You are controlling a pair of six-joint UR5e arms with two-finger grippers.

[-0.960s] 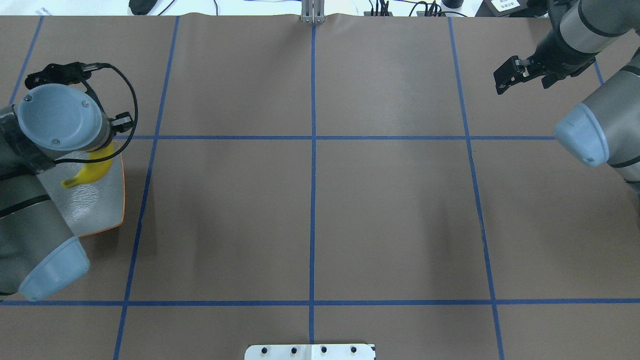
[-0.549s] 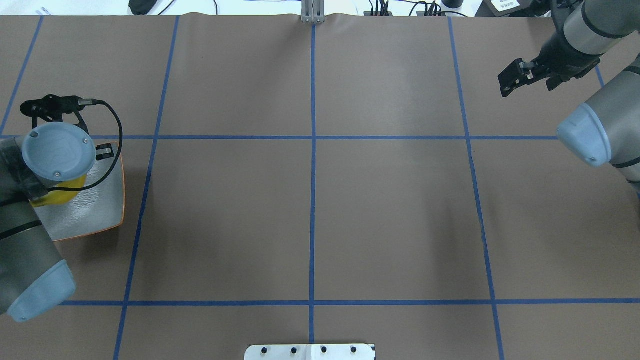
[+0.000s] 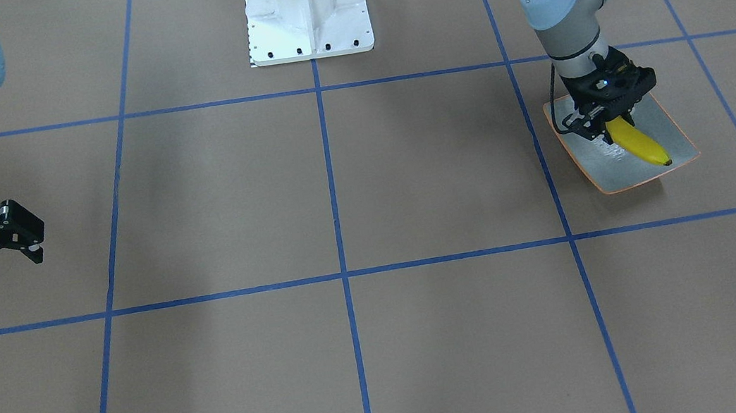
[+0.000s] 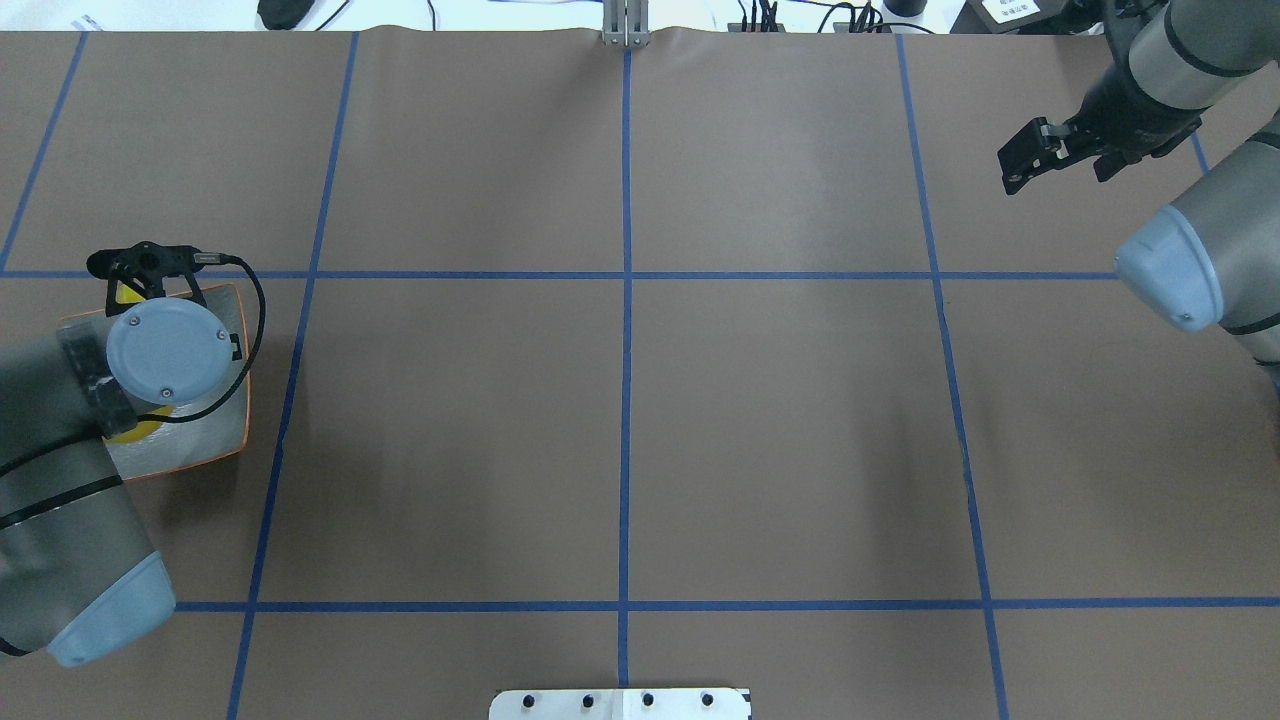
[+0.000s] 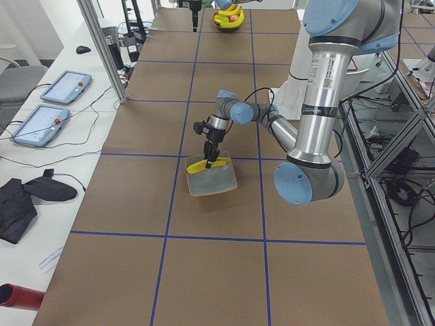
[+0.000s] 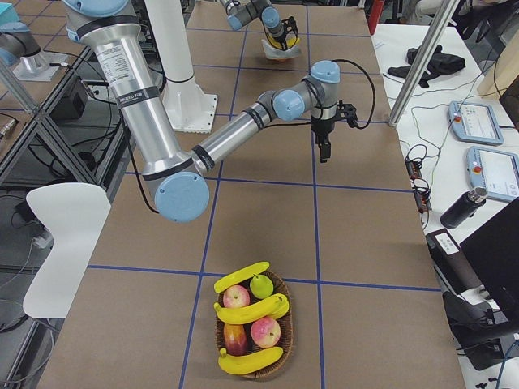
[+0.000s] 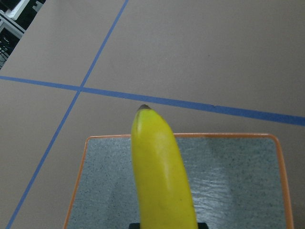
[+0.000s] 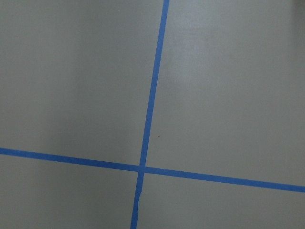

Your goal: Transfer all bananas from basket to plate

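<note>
Left tool (image 3: 605, 125) gripping banana (image 3: 641, 146) — bright yellow, dark-tipped, over plate (image 3: 669, 131)

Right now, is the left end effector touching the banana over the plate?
Touching. The front-facing view shows the middle of the banana gripped by the left end effector, over the plate.

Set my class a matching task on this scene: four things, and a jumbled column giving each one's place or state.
Things:
1. left gripper
2. right gripper
3. plate
4. basket

Places or states:
A. holds fruit
B. open and holding nothing, above the table
C. grips a banana
D. lies under the gripped banana

Pairs: 1-C, 2-B, 3-D, 4-A
</note>
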